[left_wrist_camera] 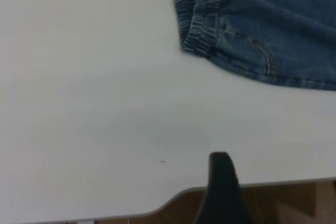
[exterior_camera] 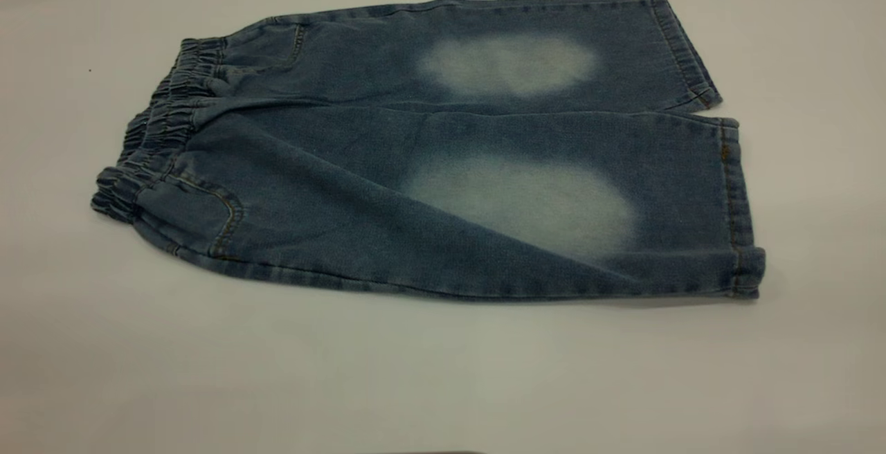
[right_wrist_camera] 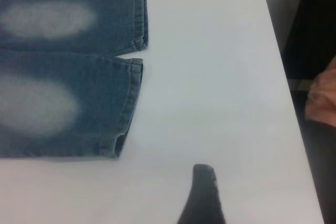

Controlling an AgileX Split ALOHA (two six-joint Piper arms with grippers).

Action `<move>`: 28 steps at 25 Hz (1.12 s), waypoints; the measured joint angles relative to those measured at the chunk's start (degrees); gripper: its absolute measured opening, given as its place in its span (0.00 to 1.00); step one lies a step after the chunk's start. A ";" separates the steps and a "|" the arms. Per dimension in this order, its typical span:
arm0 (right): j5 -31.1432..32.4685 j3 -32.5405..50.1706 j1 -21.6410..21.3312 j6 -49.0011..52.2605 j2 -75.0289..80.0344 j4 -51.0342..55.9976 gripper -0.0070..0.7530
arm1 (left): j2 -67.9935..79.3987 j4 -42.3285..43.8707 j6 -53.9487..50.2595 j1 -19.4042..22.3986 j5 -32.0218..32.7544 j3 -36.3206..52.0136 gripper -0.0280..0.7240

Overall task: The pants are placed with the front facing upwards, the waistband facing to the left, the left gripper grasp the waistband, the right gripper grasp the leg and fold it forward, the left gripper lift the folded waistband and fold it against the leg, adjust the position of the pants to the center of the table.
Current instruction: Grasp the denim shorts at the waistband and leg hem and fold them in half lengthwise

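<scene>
Fingers (left_wrist_camera: 223,182) of the left gripper and the right (right_wrist_camera: 202,192) hover off the pants (exterior_camera: 429,156) flat on the counter (exterior_camera: 208,371); spread unclear. Shallow grabs could slip.

You will find no text, label, brand mark, number or sign to read here: none on the pants (exterior_camera: 429,156), neither at their waistband (exterior_camera: 156,129) nor at the leg hems, and none on the table (exterior_camera: 443,378) around them.
</scene>
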 joint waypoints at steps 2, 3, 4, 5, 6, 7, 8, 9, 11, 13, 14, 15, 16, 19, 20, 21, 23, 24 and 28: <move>0.00 0.00 0.00 0.00 0.00 0.00 0.66 | 0.00 0.00 0.00 0.00 0.00 0.00 0.66; 0.00 0.00 0.00 0.00 0.00 0.00 0.66 | 0.00 0.00 0.00 0.00 0.00 0.00 0.66; 0.00 0.00 0.00 0.00 0.00 0.00 0.66 | 0.00 0.00 0.00 0.00 0.00 0.00 0.66; 0.00 0.00 0.00 0.00 0.00 0.00 0.66 | 0.00 0.00 0.00 0.00 0.00 0.00 0.66; 0.00 0.00 0.00 0.00 0.00 0.00 0.66 | 0.00 0.00 0.00 0.00 0.00 0.00 0.66; 0.00 0.00 0.00 0.00 0.00 0.00 0.66 | 0.00 0.00 0.00 0.00 0.00 0.00 0.66; 0.00 0.00 0.00 0.00 0.00 0.00 0.66 | 0.00 0.00 0.00 0.00 0.00 0.00 0.66; 0.00 0.00 0.00 0.00 0.00 0.00 0.66 | 0.00 0.00 0.00 0.00 0.00 0.00 0.66; 0.00 0.00 0.00 0.00 0.00 0.00 0.66 | 0.00 0.00 0.00 0.00 0.00 0.00 0.66; -0.04 0.00 0.00 0.00 0.00 0.00 0.66 | 0.00 0.00 0.00 0.00 0.00 0.00 0.66; -0.04 0.00 0.00 0.00 0.00 0.00 0.66 | 0.00 0.00 0.00 0.00 0.00 0.00 0.66; -0.04 0.00 0.00 0.00 0.00 0.00 0.66 | 0.00 0.00 0.00 0.00 0.00 0.00 0.66; -0.04 0.00 0.00 0.00 0.00 0.00 0.66 | 0.00 0.00 0.00 0.00 0.00 0.00 0.66; -0.04 0.00 0.00 0.00 0.00 0.06 0.66 | 0.00 0.00 0.00 0.00 0.00 0.00 0.66; -0.04 0.00 0.00 0.00 0.00 0.36 0.66 | 0.00 0.00 0.00 0.00 0.00 0.00 0.66; -0.04 0.00 0.00 0.00 0.00 0.91 0.66 | 0.00 0.00 -0.20 0.00 0.00 0.00 0.66; -0.19 0.00 0.00 0.07 0.00 2.19 0.66 | 0.00 0.00 -1.81 0.00 0.00 0.00 0.66; -0.47 0.00 0.00 0.43 0.13 2.59 0.66 | 0.00 0.00 -3.10 0.00 0.00 0.00 0.66; -0.98 -3.39 0.00 1.62 4.05 3.37 0.66 | 3.26 0.07 -11.17 0.00 -2.04 -1.11 0.66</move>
